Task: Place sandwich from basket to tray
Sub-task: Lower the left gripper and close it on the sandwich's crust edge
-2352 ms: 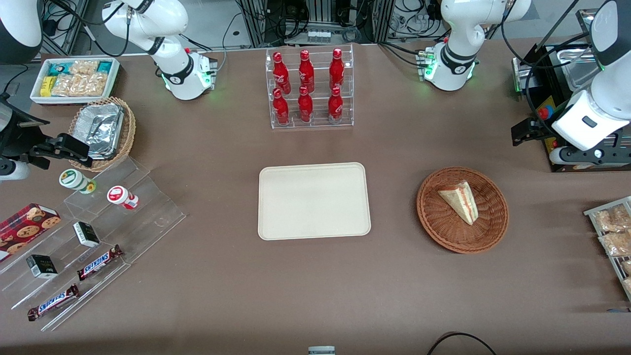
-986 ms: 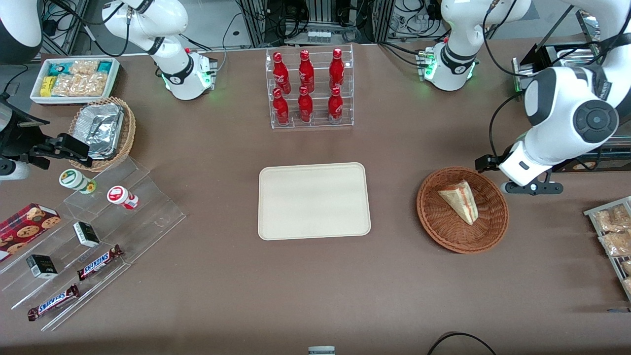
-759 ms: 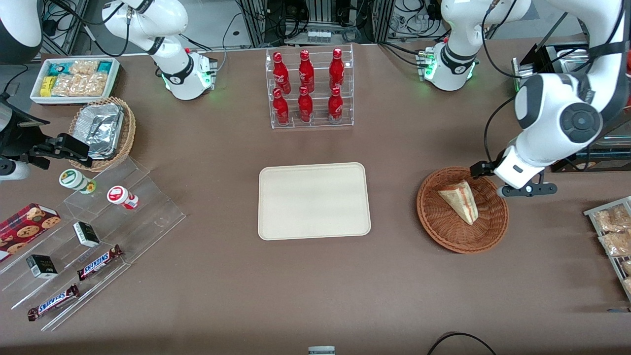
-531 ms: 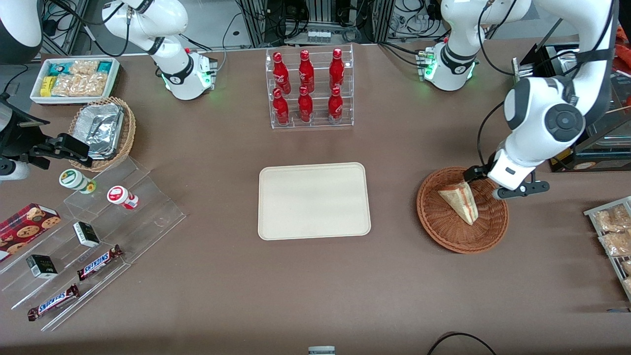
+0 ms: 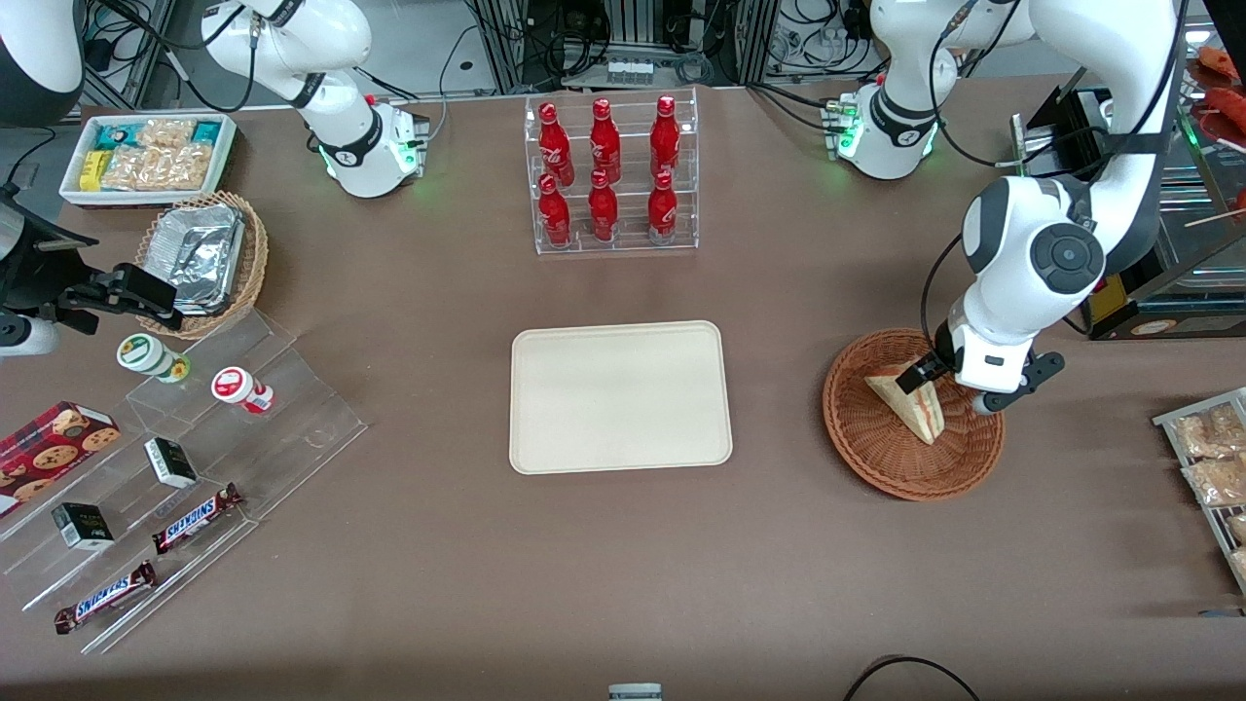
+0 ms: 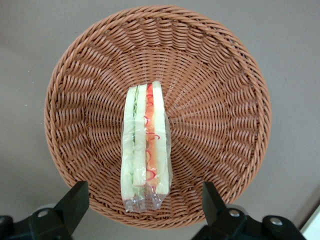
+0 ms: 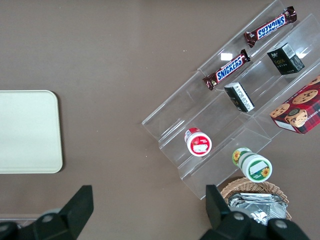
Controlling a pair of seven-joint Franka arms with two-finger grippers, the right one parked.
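Observation:
The sandwich (image 5: pixel 910 401) lies in clear wrap in the reddish-brown basket (image 5: pixel 876 458), its striped cut edge facing up. In the left wrist view the sandwich (image 6: pixel 145 150) stands on edge near the middle of the basket (image 6: pixel 225 100). The left arm's gripper (image 5: pixel 954 387) hangs open just above the basket, over the sandwich's wide end, touching nothing. In the wrist view the gripper (image 6: pixel 142 210) has its black fingers (image 6: pixel 75 200) spread wider than the sandwich, one on each side. The cream tray (image 5: pixel 620 396) lies bare at the table's middle, toward the parked arm from the basket; its corner shows in the right wrist view (image 7: pixel 27 130).
A clear rack of red bottles (image 5: pixel 610 175) stands farther from the camera than the tray. Toward the parked arm's end are acrylic steps with snacks (image 5: pixel 195 458), a tan basket of foil trays (image 5: pixel 204 258) and a white snack box (image 5: pixel 146 156). Snack packets (image 5: pixel 1212 458) lie at the working arm's end.
The left arm has swung in from the table's edge and come down over the basket. Its open gripper now hangs above the sandwich. The sandwich and basket have not moved.

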